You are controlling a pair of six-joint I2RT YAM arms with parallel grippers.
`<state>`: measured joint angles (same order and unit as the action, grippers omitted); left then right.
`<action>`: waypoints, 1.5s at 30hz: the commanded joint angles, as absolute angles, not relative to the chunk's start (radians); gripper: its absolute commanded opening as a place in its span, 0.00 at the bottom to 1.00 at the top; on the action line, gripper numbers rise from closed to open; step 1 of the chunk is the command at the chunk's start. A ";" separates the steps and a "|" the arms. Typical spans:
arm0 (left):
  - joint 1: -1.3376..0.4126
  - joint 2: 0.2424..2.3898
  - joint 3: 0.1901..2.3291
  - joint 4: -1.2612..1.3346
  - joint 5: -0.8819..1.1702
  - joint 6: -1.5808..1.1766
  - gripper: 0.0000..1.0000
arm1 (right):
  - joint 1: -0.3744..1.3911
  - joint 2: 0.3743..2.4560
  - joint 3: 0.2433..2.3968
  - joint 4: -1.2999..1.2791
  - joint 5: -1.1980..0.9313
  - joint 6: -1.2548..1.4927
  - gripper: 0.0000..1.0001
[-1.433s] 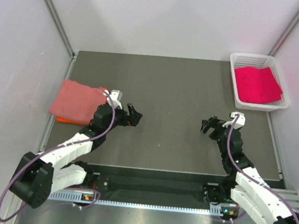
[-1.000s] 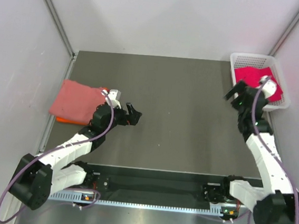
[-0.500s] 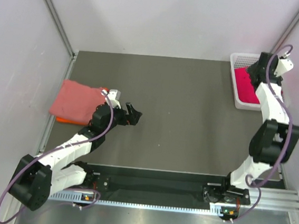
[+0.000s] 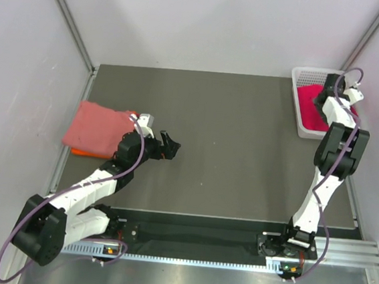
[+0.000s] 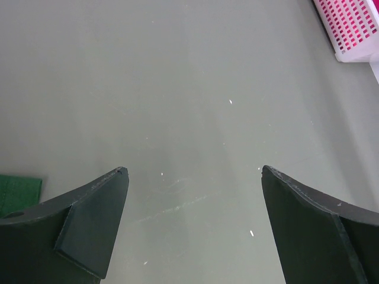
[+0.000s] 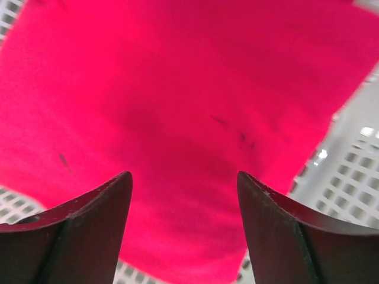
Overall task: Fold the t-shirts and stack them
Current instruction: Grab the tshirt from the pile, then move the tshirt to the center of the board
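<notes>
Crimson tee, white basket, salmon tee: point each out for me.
crimson tee (image 6: 177,118), right wrist view, middle of the cloth.
white basket (image 4: 295,102), top external view, its left rim.
salmon tee (image 4: 97,128), top external view, middle of its upper face.

The top view looks steeply down from high behind the near edge of the bench (image 4: 245,120), far enough off to take in its whole dark surface. The left wrist view looks forward, low and close over the bench, between the spread fingers of the left tool (image 5: 192,170). The white basket (image 5: 352,23) sits at its upper right, as it does in the top view. The right wrist view looks down between the parted fingers of the right tool (image 6: 183,174), very near the crimson-pink t-shirt (image 6: 177,100) in that basket.
</notes>
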<state>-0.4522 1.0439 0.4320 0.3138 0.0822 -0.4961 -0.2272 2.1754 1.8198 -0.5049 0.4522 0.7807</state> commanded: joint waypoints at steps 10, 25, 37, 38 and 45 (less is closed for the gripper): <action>-0.451 1.055 0.459 0.368 0.081 -0.488 0.98 | -0.218 2.240 1.941 -0.535 0.443 0.776 0.00; -0.453 0.990 0.443 0.350 0.026 -0.479 0.96 | 0.148 1.545 1.936 -0.411 0.643 0.427 0.00; -0.453 0.969 0.436 0.342 0.009 -0.474 0.96 | 0.468 1.263 1.647 -0.447 0.256 0.433 0.20; -0.451 0.966 0.436 0.338 0.009 -0.472 0.96 | 0.468 1.215 1.585 -0.413 0.212 0.434 0.36; -0.453 0.986 0.451 0.298 -0.081 -0.514 0.99 | 0.468 1.143 1.113 -0.399 0.068 0.385 0.85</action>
